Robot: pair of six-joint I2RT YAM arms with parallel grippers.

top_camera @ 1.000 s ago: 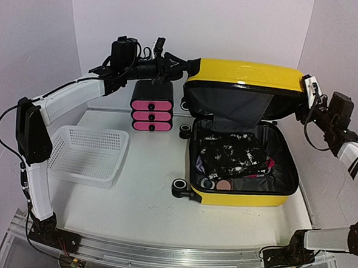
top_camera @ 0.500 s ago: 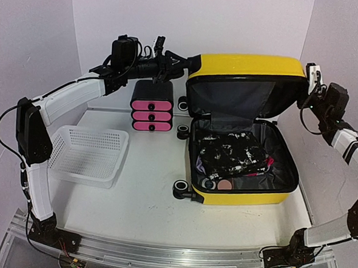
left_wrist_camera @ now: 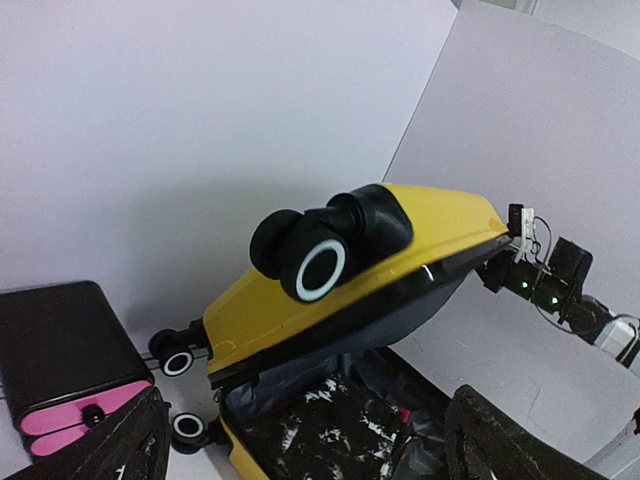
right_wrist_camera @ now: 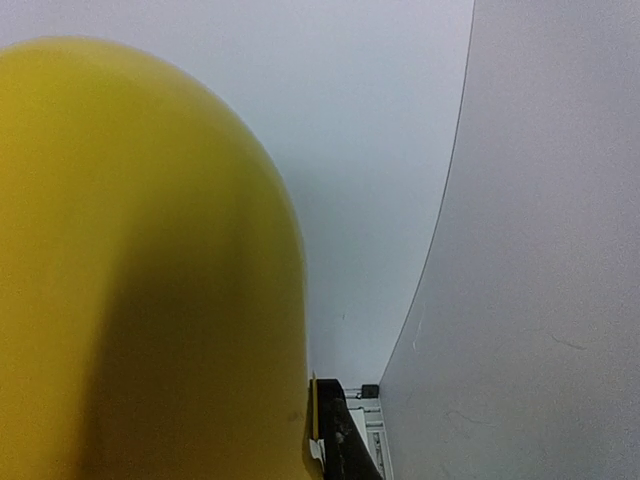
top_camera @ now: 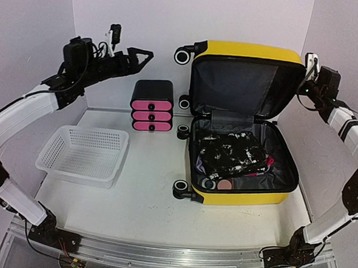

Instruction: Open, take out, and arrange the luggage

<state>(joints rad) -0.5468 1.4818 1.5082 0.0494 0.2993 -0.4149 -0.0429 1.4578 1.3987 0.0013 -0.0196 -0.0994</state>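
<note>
**Top view:** 1 second ago the lid (top_camera: 245, 52) of the luggage (top_camera: 242, 198) hung half raised, with the left gripper (top_camera: 140, 56) at its left corner. Now the lid is higher but still slants over the base and that gripper has swung left, well apart from it and above the drawer box (top_camera: 151, 105). The right gripper (top_camera: 310, 63) has risen with the lid and sits at its upper right corner. Opening is still under way; taking the contents out likely comes after. The luggage lies right of centre on the table, its grey-lined base holding black-and-white patterned fabric (top_camera: 232, 152) and 2 round compacts (top_camera: 217, 184).

**Left wrist view:** both fingers (left_wrist_camera: 130, 445) stand wide apart with nothing between them. The yellow shell (left_wrist_camera: 440, 215), black zipper band and several black wheels (left_wrist_camera: 320, 270) face the camera.

**Right wrist view:** glossy yellow shell (right_wrist_camera: 130, 250) fills the left. The jaws are together, but whether they pinch the rim I cannot tell.
</note>
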